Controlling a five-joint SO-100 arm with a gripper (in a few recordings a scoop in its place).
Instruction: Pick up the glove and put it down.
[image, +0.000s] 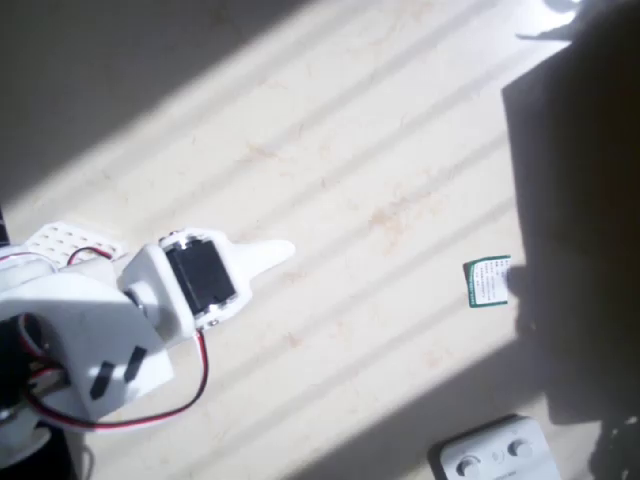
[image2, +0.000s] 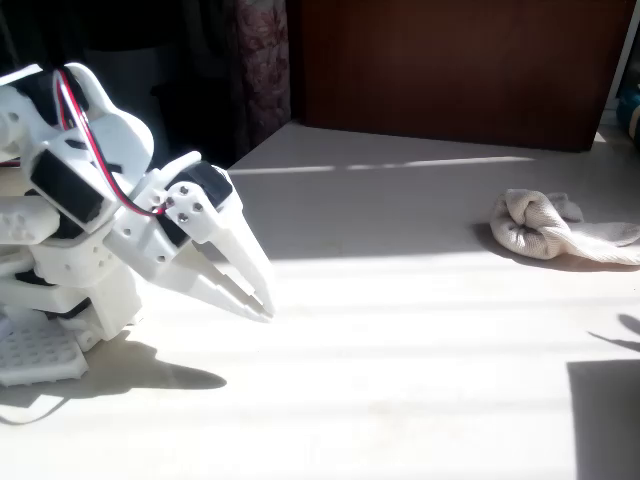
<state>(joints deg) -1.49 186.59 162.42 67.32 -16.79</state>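
Sunlit, striped worktop (image2: 400, 350) carries the glove (image2: 545, 226) untouched near its far right edge in the fixed view, well apart from the gripper (image2: 262, 297), fingers nearly together and empty at the left; pickup not begun.

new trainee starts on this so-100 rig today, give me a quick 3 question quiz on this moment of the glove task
1. True or false: in the fixed view the gripper already holds the glove.
2. Multiple choice: in the fixed view the glove lies (A) under the gripper, (B) far right on the table, apart from the arm, (C) on the arm's base.
3. Fill in: in the overhead view the green-and-white card lies at the edge of a dark ____.

Key
1. False: the fingers are together with nothing between them, well left of the glove.
2. B.
3. Shadow.
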